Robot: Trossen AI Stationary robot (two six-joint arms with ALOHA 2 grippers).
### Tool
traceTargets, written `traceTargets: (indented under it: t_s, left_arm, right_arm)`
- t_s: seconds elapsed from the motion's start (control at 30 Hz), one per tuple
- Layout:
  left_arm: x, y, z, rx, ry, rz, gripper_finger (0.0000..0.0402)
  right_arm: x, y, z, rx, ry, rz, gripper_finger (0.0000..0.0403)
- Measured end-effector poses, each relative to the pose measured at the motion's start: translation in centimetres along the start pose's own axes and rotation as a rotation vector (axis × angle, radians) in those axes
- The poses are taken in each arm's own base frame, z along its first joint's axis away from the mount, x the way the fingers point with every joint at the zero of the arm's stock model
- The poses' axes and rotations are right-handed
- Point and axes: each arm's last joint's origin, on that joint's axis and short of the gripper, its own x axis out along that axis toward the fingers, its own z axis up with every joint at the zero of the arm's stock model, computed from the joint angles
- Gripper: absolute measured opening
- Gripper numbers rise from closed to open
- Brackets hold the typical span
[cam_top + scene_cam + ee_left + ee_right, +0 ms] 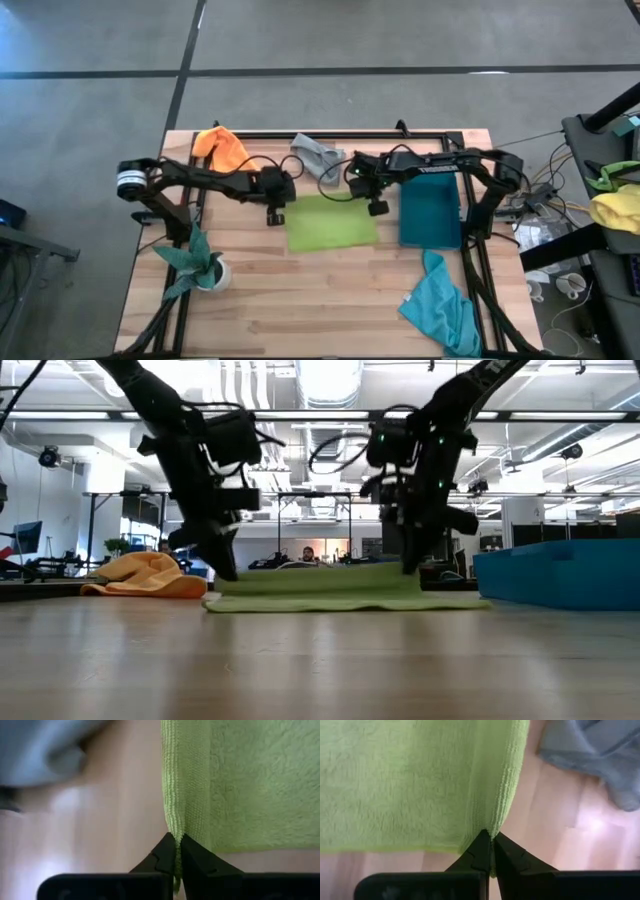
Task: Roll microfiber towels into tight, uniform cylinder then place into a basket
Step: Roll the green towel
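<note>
Two jaws, left [176,851] and right [490,847], pinching lime green towel [331,222] corners; thin bites may slip, skewing my roll.

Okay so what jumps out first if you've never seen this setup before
The lime green towel lies mid-table with its far edge lifted, with the left hand and right hand each shut on one of its far corners. Right of it sits the teal basket, and an orange towel lies bunched at the far left edge.

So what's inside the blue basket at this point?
Nothing visible: from above the basket shows only its bare teal floor, no towel in it. In the low view its near wall hides the interior. The lime green towel lies beside it on the table.
</note>
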Motion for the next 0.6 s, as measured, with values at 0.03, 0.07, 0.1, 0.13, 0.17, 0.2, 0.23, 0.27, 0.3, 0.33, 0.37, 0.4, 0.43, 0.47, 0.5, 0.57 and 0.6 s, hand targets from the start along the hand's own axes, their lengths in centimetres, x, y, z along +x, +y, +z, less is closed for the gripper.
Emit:
traceTargets:
  t_s: [0.03, 0.07, 0.1, 0.13, 0.17, 0.2, 0.23, 0.27, 0.3, 0.33, 0.37, 0.4, 0.43, 0.47, 0.5, 0.57, 0.6]
  left_arm:
    - [-0.3, 0.2, 0.2, 0.004, -0.012, 0.016, 0.0002]
    - [-0.5, 0.3, 0.3, 0.002, -0.027, 0.027, 0.0002]
    - [-0.7, 0.4, 0.5, -0.003, -0.041, 0.044, 0.0002]
    - [-0.7, 0.3, 0.5, -0.005, -0.056, 0.051, 0.0002]
    - [-0.7, 0.3, 0.6, -0.007, -0.072, 0.057, 0.0002]
    - [-0.6, 0.2, 0.6, -0.006, -0.079, 0.059, 0.0001]
    - [-0.5, 0.0, 0.6, -0.003, -0.084, 0.060, 0.0001]
    - [-0.3, -0.2, 0.7, 0.000, -0.093, 0.064, 0.0001]
    - [-0.1, -0.3, 0.9, 0.002, -0.103, 0.072, 0.0001]
    - [0.1, -0.5, 0.8, 0.009, -0.099, 0.078, 0.0001]
    - [0.3, -0.7, 0.9, 0.023, -0.096, 0.086, 0.0001]
    - [0.5, -0.9, 1.1, 0.033, -0.110, 0.103, 0.0001]
    - [0.7, -1.0, 1.3, 0.041, -0.124, 0.117, 0.0001]
    - [0.9, -1.1, 1.5, 0.047, -0.131, 0.132, 0.0001]
    - [1.1, -1.2, 1.6, 0.054, -0.133, 0.141, 0.0001]
    - [1.6, -1.3, 1.7, 0.053, -0.128, 0.181, 0.0001]
    - [1.9, -1.4, 1.6, 0.057, -0.114, 0.195, 0.0001]
  right_arm:
    - [-0.3, 0.0, -0.2, -0.010, 0.001, -0.012, 0.0009]
    - [-0.6, -0.1, -0.3, -0.025, 0.007, -0.032, 0.0009]
    - [-0.8, -0.1, -0.4, -0.041, 0.010, -0.059, 0.0009]
    - [-0.9, -0.2, -0.6, -0.059, 0.016, -0.087, 0.0009]
    - [-0.7, -0.1, -0.8, -0.080, 0.022, -0.106, 0.0009]
    - [-0.5, 0.0, -1.0, -0.102, 0.023, -0.114, 0.0009]
    - [-0.1, 0.1, -1.2, -0.122, 0.027, -0.121, 0.0009]
    - [0.2, 0.3, -1.4, -0.141, 0.038, -0.129, 0.0009]
    - [0.5, 0.5, -1.7, -0.162, 0.049, -0.137, 0.0009]
    - [0.9, 0.7, -2.0, -0.180, 0.050, -0.153, 0.0009]
    - [1.2, 0.8, -2.1, -0.197, 0.051, -0.175, 0.0009]
    - [1.5, 0.9, -2.4, -0.213, 0.068, -0.190, 0.0009]
    - [1.7, 1.1, -2.7, -0.230, 0.089, -0.203, 0.0009]
    - [1.9, 1.2, -2.9, -0.247, 0.105, -0.226, 0.0009]
    - [2.1, 1.2, -3.1, -0.263, 0.114, -0.253, 0.0009]
    - [2.4, 1.4, -3.5, -0.290, 0.143, -0.292, 0.0009]
    - [2.5, 1.4, -3.6, -0.298, 0.150, -0.307, 0.0009]
